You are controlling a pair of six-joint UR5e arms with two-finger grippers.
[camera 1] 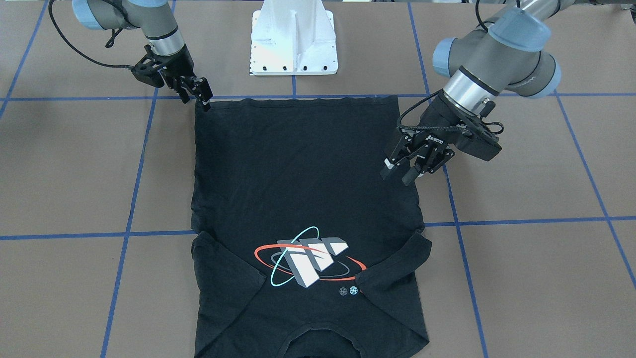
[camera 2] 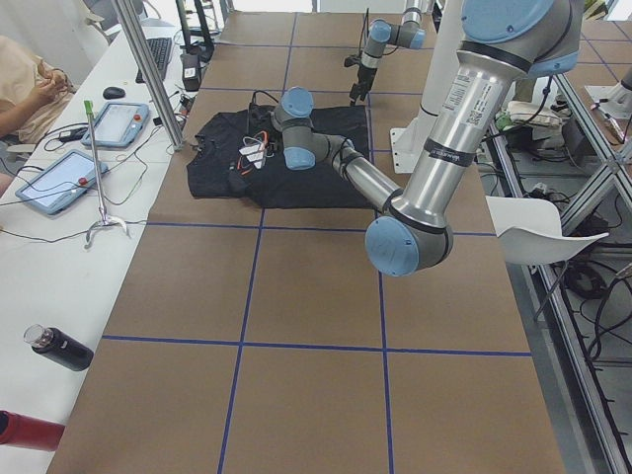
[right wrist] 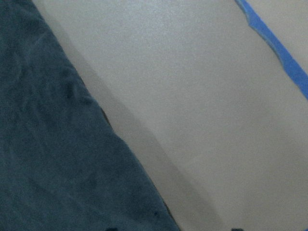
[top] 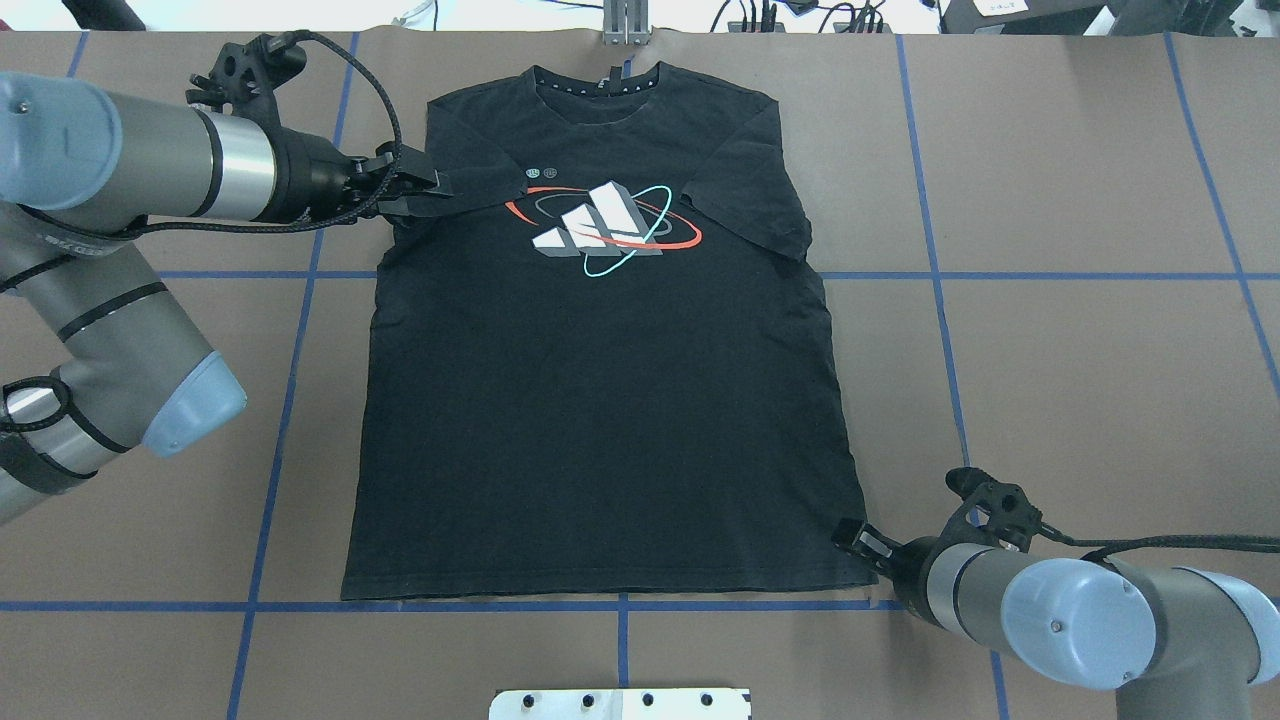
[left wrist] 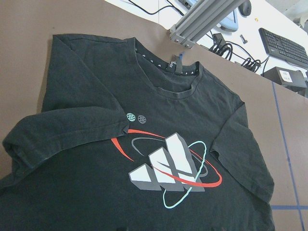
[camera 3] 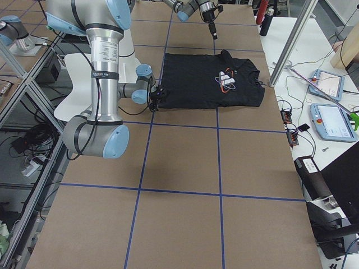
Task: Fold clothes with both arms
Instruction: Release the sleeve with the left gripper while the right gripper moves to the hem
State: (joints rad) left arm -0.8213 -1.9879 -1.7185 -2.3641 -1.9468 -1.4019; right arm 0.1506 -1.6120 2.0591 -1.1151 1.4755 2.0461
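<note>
The black T-shirt (camera 1: pixel 298 164) lies flat and face up on the brown table, collar away from the robot. Both short sleeves are folded in over the chest beside the print (top: pixel 605 228). My left gripper (camera 1: pixel 399 173) hangs open a little above the shirt's side edge, close to the folded sleeve (top: pixel 470 190). The left wrist view looks down on that sleeve and the print (left wrist: pixel 168 173). My right gripper (camera 1: pixel 198 99) is open and low at the hem corner (top: pixel 862 575). The right wrist view shows the shirt's edge (right wrist: pixel 57 159) from very close.
The white pedestal base (camera 1: pixel 293 49) stands just behind the hem. Blue tape lines (top: pixel 290 300) grid the table. An aluminium post (left wrist: pixel 207 19) and cables sit past the collar. A side bench holds tablets (camera 2: pixel 54 178) and a dark bottle (camera 2: pixel 59 348). A person's arm (camera 2: pixel 25 84) is there.
</note>
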